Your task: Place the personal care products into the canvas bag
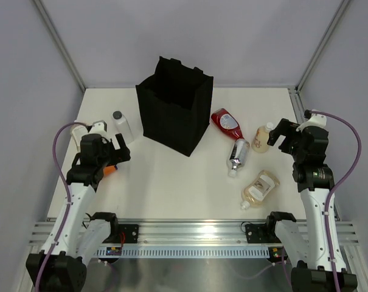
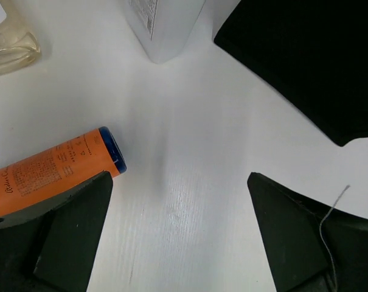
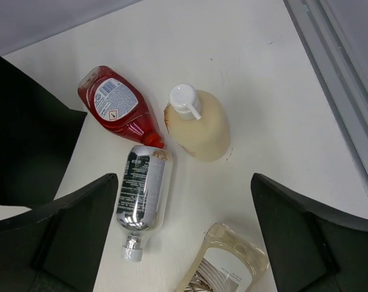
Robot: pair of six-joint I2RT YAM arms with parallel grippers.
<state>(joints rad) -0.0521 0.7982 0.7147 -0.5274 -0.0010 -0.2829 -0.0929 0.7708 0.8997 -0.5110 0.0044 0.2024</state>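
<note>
The white desk [image 1: 171, 188] carries the black canvas bag [image 1: 174, 109] upright at far centre, mouth open. Right of it lie the amber pump bottle [image 3: 199, 125], the red squeeze bottle [image 3: 117, 106] and the silver tube [image 3: 142, 188], whose long axis runs near-far, cap nearest. The tube lies left of the right fingers [image 3: 305, 231], which are spread wide and empty; that arm is nearer. The left fingers [image 2: 68, 231], also apart, hold nothing, with an orange tube [image 2: 50, 173] just beside them.
</note>
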